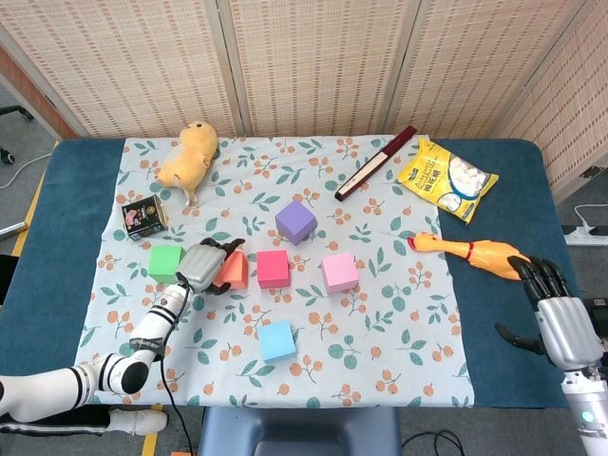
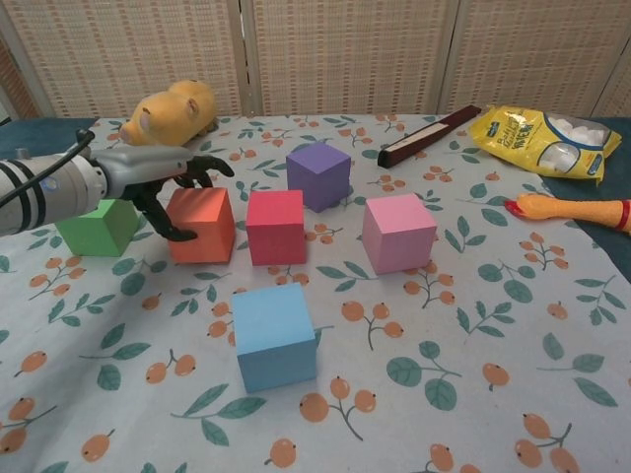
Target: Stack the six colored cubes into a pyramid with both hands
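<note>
Bright, even overhead light, soft short shadows beside the cubes — sharp focus, no glare.

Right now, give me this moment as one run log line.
left hand grips orange cube beside red cube | right hand open, off cloth | nothing stacked yet

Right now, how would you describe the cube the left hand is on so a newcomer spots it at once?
On the floral cloth, find the row of cubes across the middle. It is the orange cube, between the green cube and the red cube, and the only one the left hand grips.
</note>
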Tool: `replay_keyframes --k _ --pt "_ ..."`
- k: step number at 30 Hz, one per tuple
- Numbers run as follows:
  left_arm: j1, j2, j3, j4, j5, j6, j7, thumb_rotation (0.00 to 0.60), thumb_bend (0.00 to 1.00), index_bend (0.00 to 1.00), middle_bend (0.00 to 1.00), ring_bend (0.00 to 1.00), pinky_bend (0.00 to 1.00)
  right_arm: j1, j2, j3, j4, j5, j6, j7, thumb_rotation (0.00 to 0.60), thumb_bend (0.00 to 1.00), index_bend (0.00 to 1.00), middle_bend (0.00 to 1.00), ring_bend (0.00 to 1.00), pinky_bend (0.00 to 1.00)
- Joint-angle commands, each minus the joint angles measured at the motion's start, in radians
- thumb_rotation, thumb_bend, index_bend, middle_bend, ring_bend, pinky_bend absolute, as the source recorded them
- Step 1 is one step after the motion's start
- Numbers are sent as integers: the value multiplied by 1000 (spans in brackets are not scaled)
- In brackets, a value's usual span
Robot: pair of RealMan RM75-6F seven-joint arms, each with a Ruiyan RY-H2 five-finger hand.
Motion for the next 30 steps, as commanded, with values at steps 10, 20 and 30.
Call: replay_keyframes --k 10,20,30 --pt "-31 -27 -7 7 -5 4 51 600 324 102 282 302 193 -11 3 -3 0 5 12 3 600 0 0 75 0 26" --pt "-61 -47 -12 24 -15 -8 84 600 323 95 277 300 191 -20 2 -4 4 12 18 9 600 0 0 75 0 26" --pt "-76 -59 -2 48 -28 -25 101 600 322 87 272 295 186 -27 3 -3 6 21 20 10 600 0 0 75 0 26"
